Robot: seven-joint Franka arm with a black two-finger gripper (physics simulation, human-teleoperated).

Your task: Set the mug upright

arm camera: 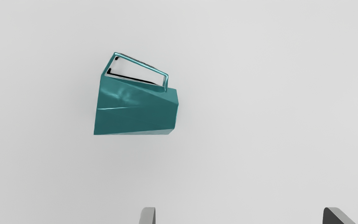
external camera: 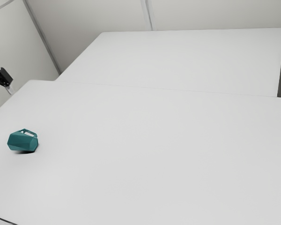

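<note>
Hanging wide open, empty: the gripper (arm camera: 239,214).
Further to the exterior view's right, the mug (external camera: 23,141) is lying on its side, looking light, stiff, maybe slick; its body is promising surer hold than the thin handle (arm camera: 141,64).

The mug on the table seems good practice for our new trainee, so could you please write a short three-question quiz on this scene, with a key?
1. Multiple choice: how does the mug rest on the table?
a) upright
b) upside down
c) on its side

2. True or false: the gripper is open, with nothing held between its fingers.

3. Fill in "left" or "right": in the exterior view, the mug lies near that view's ____ edge.

Key: 1 c; 2 true; 3 left
</note>
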